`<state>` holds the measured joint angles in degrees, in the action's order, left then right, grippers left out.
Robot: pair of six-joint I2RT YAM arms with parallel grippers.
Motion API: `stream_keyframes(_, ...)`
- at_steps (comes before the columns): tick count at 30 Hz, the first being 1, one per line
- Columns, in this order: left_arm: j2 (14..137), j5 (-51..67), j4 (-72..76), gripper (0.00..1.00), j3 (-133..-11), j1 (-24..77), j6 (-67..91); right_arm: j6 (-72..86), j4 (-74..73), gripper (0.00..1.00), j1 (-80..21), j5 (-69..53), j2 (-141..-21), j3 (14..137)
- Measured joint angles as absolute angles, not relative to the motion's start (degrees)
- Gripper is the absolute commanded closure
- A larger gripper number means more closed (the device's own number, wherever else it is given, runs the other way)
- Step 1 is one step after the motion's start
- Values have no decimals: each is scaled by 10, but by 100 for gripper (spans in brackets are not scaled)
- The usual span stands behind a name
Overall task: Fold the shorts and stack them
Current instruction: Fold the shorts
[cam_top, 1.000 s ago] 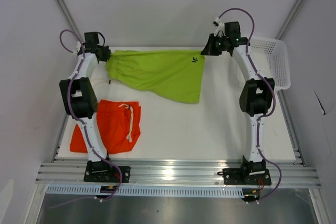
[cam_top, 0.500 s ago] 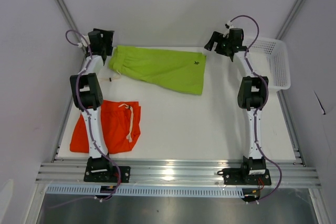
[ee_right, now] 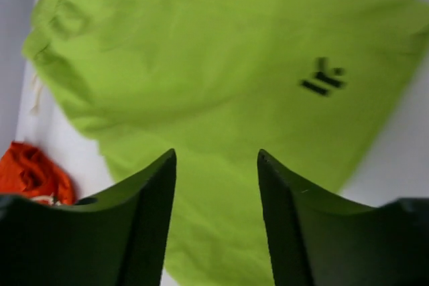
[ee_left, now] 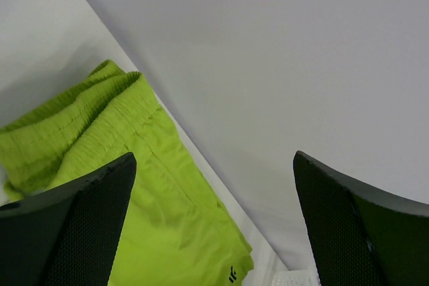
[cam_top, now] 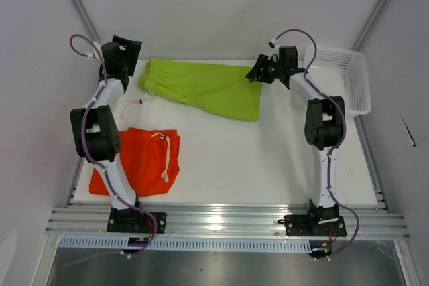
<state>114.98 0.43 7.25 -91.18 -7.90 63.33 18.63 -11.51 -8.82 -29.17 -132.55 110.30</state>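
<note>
The lime green shorts (cam_top: 201, 88) lie spread flat at the back of the table, waistband to the left, small black logo near the right edge. The orange-red shorts (cam_top: 144, 162), folded with a white drawstring on top, lie at the front left. My left gripper (cam_top: 131, 63) hovers open just left of the green waistband; in the left wrist view it (ee_left: 214, 165) stands wide over the green shorts (ee_left: 134, 185) with nothing between its fingers. My right gripper (cam_top: 256, 75) is open above the green shorts' right edge; the right wrist view shows it (ee_right: 216, 155) empty over the green shorts (ee_right: 201, 51).
A white mesh basket (cam_top: 345, 78) stands at the back right, beside the right arm. The booth's grey walls close in behind and on both sides. A white drawstring (cam_top: 131, 103) trails from the green waistband. A bit of the orange shorts (ee_right: 27, 172) shows in the right wrist view.
Both grippers let go of the green shorts, which dropped from being stretched between them to lying flat. The left gripper rose; the right gripper swung back over the shorts' right edge.
</note>
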Motion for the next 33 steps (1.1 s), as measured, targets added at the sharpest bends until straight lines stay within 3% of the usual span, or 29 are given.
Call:
stream_keyframes(4, 1080, 4, 76, 1, -846, -79, 614, 214, -84, 70, -125, -329, -1311, 1061)
stream_keyframes(11, 1007, 4, 63, 1, -783, -79, 592, 224, -88, 83, -166, -321, -1311, 1002)
stream_keyframes(20, 961, 7, 53, 1, -729, -75, 577, 192, -128, 94, -185, -240, -1276, 907)
stream_keyframes(24, 940, 6, 50, 1, -700, -66, 569, 177, -143, 100, -194, -190, -1207, 819)
stream_keyframes(33, 902, 7, 42, 1, -659, -22, 550, 175, -165, 100, -201, -89, -965, 531)
